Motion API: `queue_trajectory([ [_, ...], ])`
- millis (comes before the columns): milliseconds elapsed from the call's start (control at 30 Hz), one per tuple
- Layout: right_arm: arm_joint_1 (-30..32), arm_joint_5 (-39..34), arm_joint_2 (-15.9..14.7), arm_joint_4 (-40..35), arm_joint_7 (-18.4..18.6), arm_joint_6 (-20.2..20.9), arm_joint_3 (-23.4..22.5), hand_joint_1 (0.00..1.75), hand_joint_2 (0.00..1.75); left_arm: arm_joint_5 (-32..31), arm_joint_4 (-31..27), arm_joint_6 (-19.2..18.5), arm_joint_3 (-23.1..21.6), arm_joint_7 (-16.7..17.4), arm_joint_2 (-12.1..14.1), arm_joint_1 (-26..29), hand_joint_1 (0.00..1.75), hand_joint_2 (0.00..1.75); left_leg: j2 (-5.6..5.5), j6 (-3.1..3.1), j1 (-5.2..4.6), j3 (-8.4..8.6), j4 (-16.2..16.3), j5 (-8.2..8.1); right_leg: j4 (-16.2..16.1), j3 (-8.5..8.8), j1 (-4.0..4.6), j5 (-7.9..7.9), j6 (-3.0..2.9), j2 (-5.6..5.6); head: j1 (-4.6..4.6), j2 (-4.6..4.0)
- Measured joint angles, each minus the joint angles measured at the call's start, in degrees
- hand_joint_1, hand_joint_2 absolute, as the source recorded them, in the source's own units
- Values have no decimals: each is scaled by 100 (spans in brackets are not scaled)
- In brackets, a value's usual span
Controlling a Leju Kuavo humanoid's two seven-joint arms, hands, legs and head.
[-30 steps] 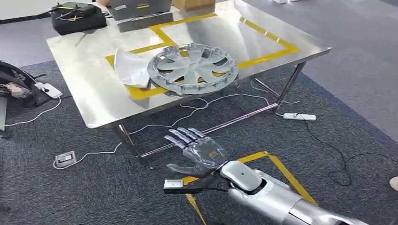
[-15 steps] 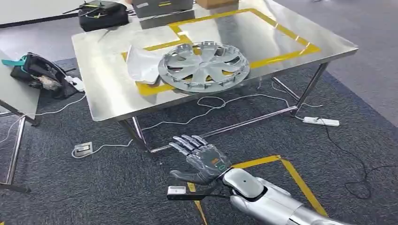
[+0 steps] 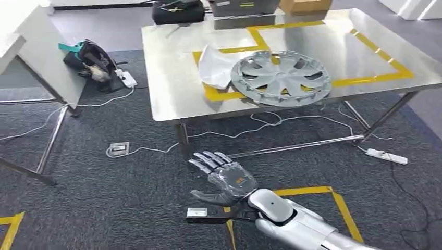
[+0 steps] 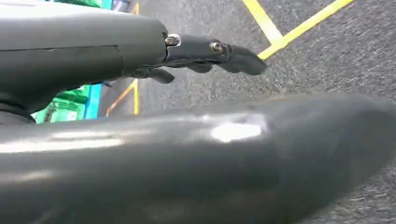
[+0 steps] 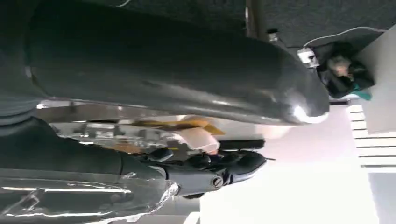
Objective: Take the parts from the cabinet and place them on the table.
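While the dark carpet (image 3: 130,208) spreads wide around the robot, the steel table (image 3: 172,78) stands ahead with its near edge running left to right above its crossbar. A yellow tape outline (image 3: 375,49) frames part of the tabletop, and the silver wheel cover (image 3: 281,78) lies flat on that tape, at the front edge, its near rim jutting slightly past it. Just left of it, touching or overlapping its rim, rests a pale curved panel (image 3: 215,67). At the far edge sit a black bag (image 3: 177,10) and a grey box (image 3: 242,8). A second table (image 3: 36,57) juts in at left, with a dark bag (image 3: 91,57) on the floor between the two. White cables (image 3: 271,122) trail under the table to a power strip (image 3: 387,155). Yellow floor tape (image 3: 341,205) marks a square beside the right hand (image 3: 224,179), which hovers over carpet, fingers apart and holding nothing. The left hand (image 4: 205,51) hangs above the floor with fingers extended, empty.
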Motion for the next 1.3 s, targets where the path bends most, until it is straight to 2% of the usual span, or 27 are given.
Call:
queue_trajectory([
  [33, 34, 2, -5, 2, 0, -2, 0, 0, 0, 0, 0, 0, 0, 0, 0, 8, 0, 0, -87, -1, -3, -3, 1, 7, 113, -54, 4, 13, -3, 5, 4, 0],
  [67, 54, 2, -11, 2, 0, -7, 0, 0, 0, 0, 0, -2, 0, 0, 0, 16, 0, 0, -175, -7, -3, -2, 3, 12, -59, 36, 7, 162, -15, 9, 2, 0],
  [133, 59, 2, -15, 2, 0, -30, -2, 0, 0, 0, 0, -11, 0, 0, -2, 26, 0, 0, -342, -24, 1, -1, 18, 21, -1000, 526, -1, 643, -51, 99, 2, 0],
  [167, 59, 2, -22, 2, 0, -46, -4, 0, 0, -2, 0, -13, 0, 0, -9, 22, 0, 0, -405, -36, 8, -5, 33, 20, -1481, 782, -19, 785, -69, 300, 2, 0],
  [200, 69, 2, -48, 2, 0, -57, -4, 0, 0, -2, 0, -13, 0, 0, -13, 14, 0, 0, -477, -81, -16, -53, 58, 24, -1652, 864, -68, 647, -98, 581, -7, 0],
  [300, 157, 13, -70, -15, 2, -92, -28, 0, 0, -9, 0, -18, 0, 2, -22, 48, 0, 0, -650, -197, 66, -128, 27, 96, -1655, 898, -3, 691, -168, 408, 0, 0],
  [333, 167, 22, -72, -26, 0, -92, -37, 0, 0, -9, 0, -18, 0, 0, -18, 60, 0, 0, -705, -224, 53, -142, 22, 104, -1687, 904, -33, 712, -202, 353, -2, 0],
  [367, 168, 28, -74, -42, -7, -92, -37, 0, 0, -9, 4, -18, -2, 2, -15, 74, 0, 0, -590, -241, 34, -151, 55, 66, -1719, 918, -67, 737, -241, 249, 0, 0],
  [400, 179, 31, -77, -53, -9, -96, -42, 0, 0, -11, 2, -18, -2, 0, -9, 62, 0, 0, -306, -280, 7, -230, 214, -70, -1729, 921, -72, 741, -272, 199, -90, 0],
  [433, 197, 37, -79, -66, -11, -96, -46, 0, 0, -11, 4, -18, 0, 9, -2, 30, 0, 0, -98, -327, 14, -422, 595, -297, -1729, 918, -68, 741, -273, 115, -114, 0],
  [500, 263, 62, -116, -66, -9, -96, -63, 0, 0, -9, 4, -31, 0, 15, 0, 8, 0, 0, 59, -379, 45, -882, 1542, -694, -1729, 912, -61, 731, -286, -82, -114, 0],
  [533, 282, 105, -127, -66, 2, -96, -72, 0, 0, -11, 4, -37, 0, 15, -11, 19, 0, 0, 69, -396, 66, -998, 1780, -733, -1728, 909, -61, 729, -288, -161, -116, 0],
  [567, 292, 129, -129, -68, 7, -96, -74, 0, 0, -11, 4, -37, 0, 15, -18, 31, 0, 0, 73, -406, 85, -971, 1739, -637, -1728, 911, -61, 726, -284, -240, -116, 0],
  [633, 292, 160, -129, -70, 20, -98, -85, 0, 0, -15, 4, -37, 0, 15, -13, 35, 0, 0, 152, -399, 94, -555, 958, -187, -1728, 921, -63, 718, -270, -381, -116, 0],
  [667, 291, 171, -129, -72, 22, -98, -94, 0, 0, -15, 4, -37, 0, 15, -7, 33, 0, 0, 322, -383, 83, -240, 411, 28, -1728, 937, -63, 711, -254, -445, -116, 0],
  [700, 292, 186, -129, -90, 28, -100, -112, 0, 0, -17, 4, -37, 0, 15, -2, 21, 0, 0, 636, -370, 51, -21, 40, 49, -1727, 952, -25, 698, -221, -493, -120, 0],
  [867, 304, 208, -144, -122, 57, -116, -144, 0, 0, -35, 4, -44, 0, 15, 2, 26, 0, 0, 290, -146, 7, -66, -38, 70, -1820, 1068, -9, 673, -33, -773, -92, 0],
  [900, 299, 208, -151, -131, 61, -118, -153, 0, 0, -35, 4, -44, 0, 15, 0, 42, 0, 0, 232, -115, 49, -54, -56, 92, -1673, 985, -25, 557, 8, -519, -72, 0],
  [933, 308, 208, -155, -138, 61, -131, -164, 0, 0, -39, 4, -50, 0, 15, 0, 39, 0, 0, 180, -85, 61, -55, -52, 98, -1286, 811, -22, 315, -5, -264, -48, 0],
  [967, 324, 208, -171, -136, 63, -133, -168, 0, 0, -44, 4, -50, 0, 15, 0, 22, 0, 0, 118, -58, 58, -62, -52, 100, -834, 606, -15, 106, -12, -131, -37, 0],
  [1033, 386, 210, -199, -136, 66, -133, -168, 0, 0, -50, 4, -50, 0, 15, 0, 3, 0, 0, -38, -36, 41, -73, -51, 104, -29, 209, -5, -173, -30, -4, -30, 0],
  [1067, 421, 210, -208, -136, 66, -133, -168, 0, 0, -50, 4, -50, 0, 15, 0, 5, 0, 0, -137, -33, 33, -69, -50, 105, 29, 157, -2, -120, -47, 8, -35, 0],
  [1100, 438, 210, -230, -136, 70, -133, -168, 0, 0, -50, 4, -50, 0, 15, 0, 16, 0, 0, -240, -35, 32, -65, -43, 106, -209, 248, 3, 69, -66, 17, -31, 0],
  [1167, 439, 210, -238, -151, 72, -133, -170, 0, 0, -50, 4, -50, 0, 15, 0, 23, 0, 0, -402, -46, 33, -55, -25, 103, -1168, 687, -3, 591, -109, 145, -33, 0],
  [1200, 440, 210, -243, -155, 70, -133, -170, 0, 0, -50, 4, -50, 0, 15, 0, 23, 0, 0, -464, -63, 41, -60, -14, 99, -1594, 879, -27, 722, -119, 404, -28, 0],
  [1233, 457, 210, -254, -157, 74, -133, -173, 0, 0, -52, 4, -50, 0, 15, 2, 8, 0, 0, -534, -105, 6, -103, 31, 89, -1740, 949, -80, 626, -133, 602, -44, 0],
  [1300, 498, 208, -254, -166, 85, -138, -175, 0, 0, -52, 4, -50, 0, 15, 7, 21, 0, 0, -660, -183, 64, -148, -1, 140, -1699, 975, -22, 639, -159, 475, -46, 0],
])
